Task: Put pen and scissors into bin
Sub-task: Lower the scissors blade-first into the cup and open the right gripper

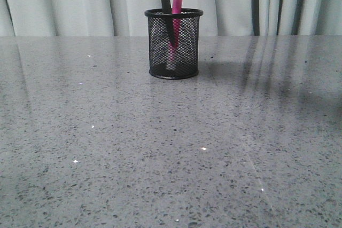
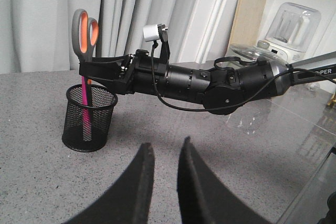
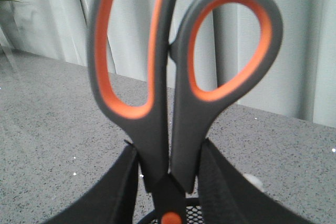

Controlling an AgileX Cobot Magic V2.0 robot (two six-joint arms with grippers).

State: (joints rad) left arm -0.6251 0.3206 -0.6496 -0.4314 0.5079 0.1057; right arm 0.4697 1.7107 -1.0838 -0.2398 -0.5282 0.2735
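Your right gripper (image 3: 168, 182) is pinching the large grey-handled, orange-lined scissors (image 3: 173, 77) just below the finger loops, its two black fingers (image 3: 118, 192) pressed against either side of the handles. The scissors stand nearly upright, handles up, dark blades pointing straight down into the small round black wire-mesh bin (image 1: 173, 44) at the far middle of the speckled grey table (image 1: 160, 158). The short bright-pink pen (image 1: 175, 30) already stands inside that bin, just beside the blades. So the long axis is lined up with the opening; what seems left is to lower and let go, watching that the blades do not jam against the pen. Your left gripper (image 2: 164, 182) hangs nearer you, jaws slightly apart and holding nothing.
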